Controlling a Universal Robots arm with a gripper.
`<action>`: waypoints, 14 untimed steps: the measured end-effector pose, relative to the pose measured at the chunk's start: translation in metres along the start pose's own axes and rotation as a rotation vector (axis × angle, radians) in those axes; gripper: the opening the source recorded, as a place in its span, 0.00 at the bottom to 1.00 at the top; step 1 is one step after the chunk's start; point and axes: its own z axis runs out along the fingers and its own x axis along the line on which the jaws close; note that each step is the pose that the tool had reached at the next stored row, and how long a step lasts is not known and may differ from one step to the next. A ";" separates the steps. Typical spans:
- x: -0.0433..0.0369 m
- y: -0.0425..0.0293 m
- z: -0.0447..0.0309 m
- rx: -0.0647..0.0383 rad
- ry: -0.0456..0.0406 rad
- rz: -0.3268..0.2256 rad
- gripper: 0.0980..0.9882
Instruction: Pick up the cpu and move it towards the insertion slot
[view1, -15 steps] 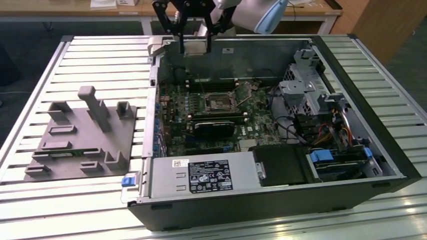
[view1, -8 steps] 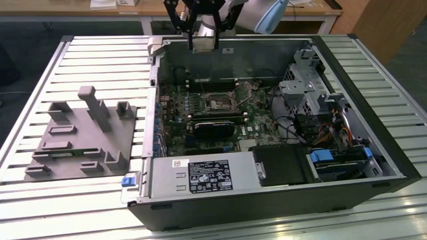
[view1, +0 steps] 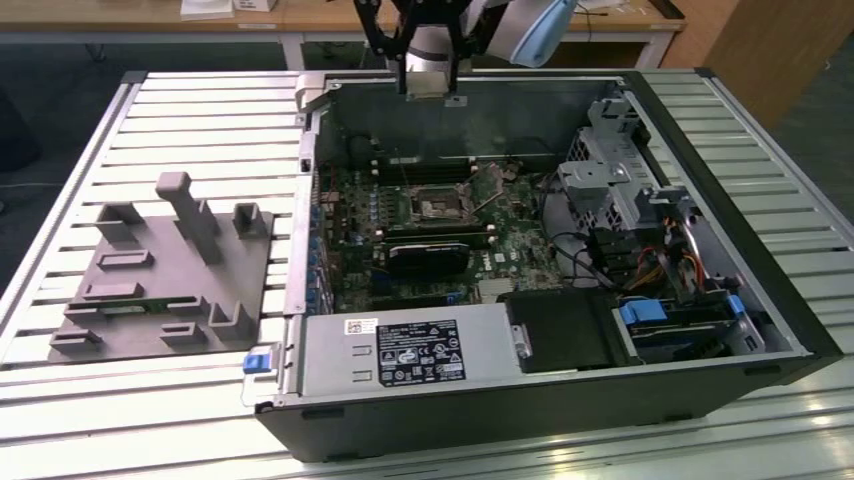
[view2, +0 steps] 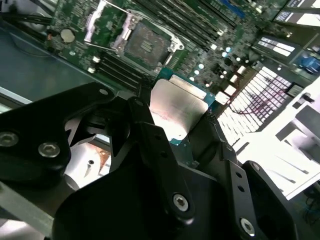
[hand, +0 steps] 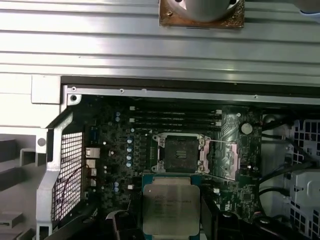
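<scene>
My gripper (view1: 430, 88) hangs above the motherboard in the open computer case (view1: 747, 280), shut on the cpu. In both wrist views the cpu (hand: 171, 206) (view2: 176, 106) shows as a flat square chip with a shiny silver top and a green rim. It is clamped between the black fingers (hand: 210, 217) (view2: 145, 117). The insertion slot (view1: 438, 207) (hand: 180, 154) (view2: 143, 42) is a square socket with a dark centre on the green motherboard, and its silvery frame is swung open. The cpu is held in the air, apart from the slot and short of it.
A grey plastic fixture (view1: 160, 270) with posts and recesses lies on the slatted table (view1: 120, 420) at the exterior view's left. Inside the case are a black part (view1: 427, 255), long memory slots (hand: 175, 117), a power supply (view1: 400, 355) and drive cages with cables (view1: 627, 200).
</scene>
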 end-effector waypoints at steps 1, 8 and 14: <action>-0.0026 0.0008 0.0002 -0.001 -0.0012 0.000 0.50; -0.0201 0.0063 0.0014 -0.005 -0.0110 0.000 0.50; -0.0313 0.0111 0.0022 -0.009 -0.0236 0.000 0.50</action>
